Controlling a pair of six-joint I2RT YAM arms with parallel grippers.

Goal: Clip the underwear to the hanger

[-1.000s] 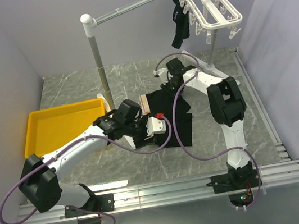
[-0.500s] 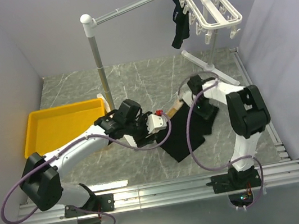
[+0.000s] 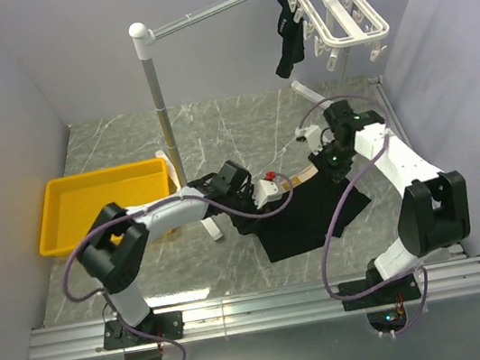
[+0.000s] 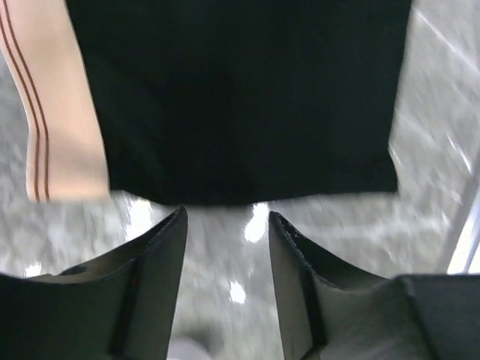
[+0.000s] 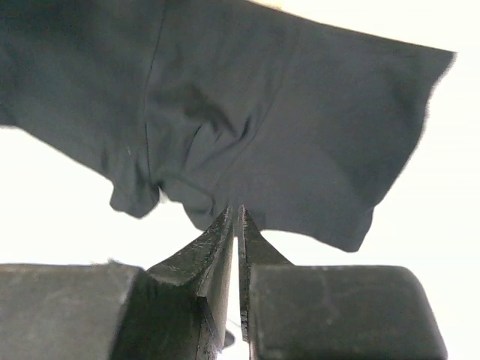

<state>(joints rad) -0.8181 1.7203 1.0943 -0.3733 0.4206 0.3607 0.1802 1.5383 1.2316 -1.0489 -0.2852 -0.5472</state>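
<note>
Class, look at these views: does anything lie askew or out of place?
Yes: the underwear lies askew, one edge pinched up by the right gripper, the rest slanting across the table, far from the hanger.

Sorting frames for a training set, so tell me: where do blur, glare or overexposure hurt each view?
Left wrist: motion-blurred, the underwear has smeared edges, and there are bright glare spots on the table. Right wrist: the background is blown out to white, the cloth dark but fairly sharp. Top external: sharp and evenly lit, except for a bright glare patch on the table by the front rail.
</note>
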